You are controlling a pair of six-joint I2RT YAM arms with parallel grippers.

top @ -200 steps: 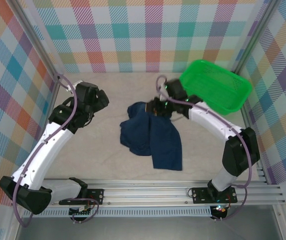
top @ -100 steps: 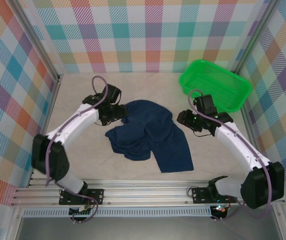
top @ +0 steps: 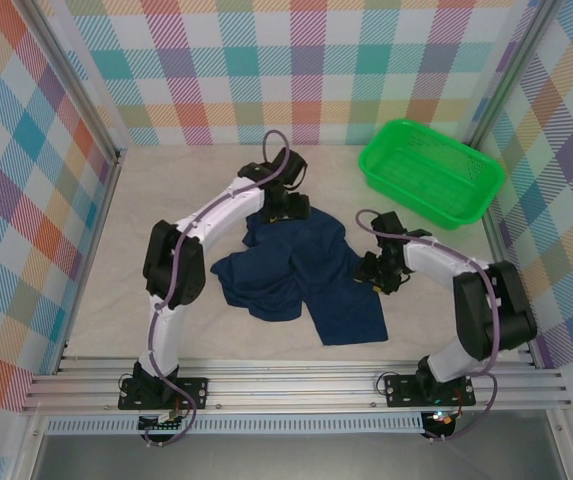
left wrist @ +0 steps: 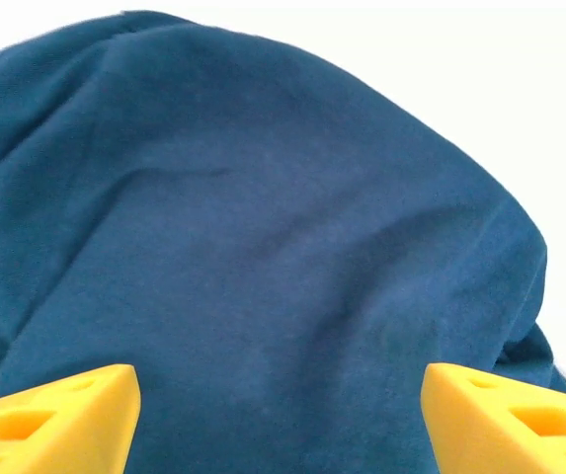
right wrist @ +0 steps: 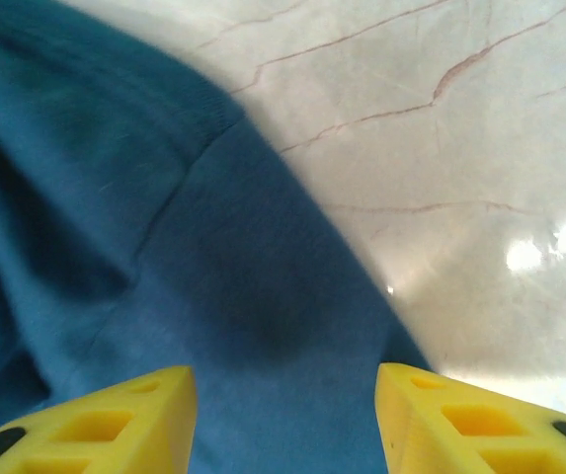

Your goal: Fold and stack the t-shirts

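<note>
1 dark blue t-shirt (top: pixel 301 270) lies rumpled and unfolded in the middle of the pale, veined surface (top: pixel 116 290), with a longer flap trailing toward the near edge. The left arm (top: pixel 216 215) reaches across to the shirt's far edge. Its jaws hang released just over the cloth, yellow fingertips (left wrist: pixel 55 415) spread wide with smooth blue fabric lying loose between them. The right arm (top: pixel 436 260) bends in from the right, its jaws at the shirt's right hem. They are also parted and clasp nothing, and under them the hem runs diagonally against the bare surface. A bright green basket (top: pixel 431 170) sits in the far right corner, well apart from the shirt.
</note>
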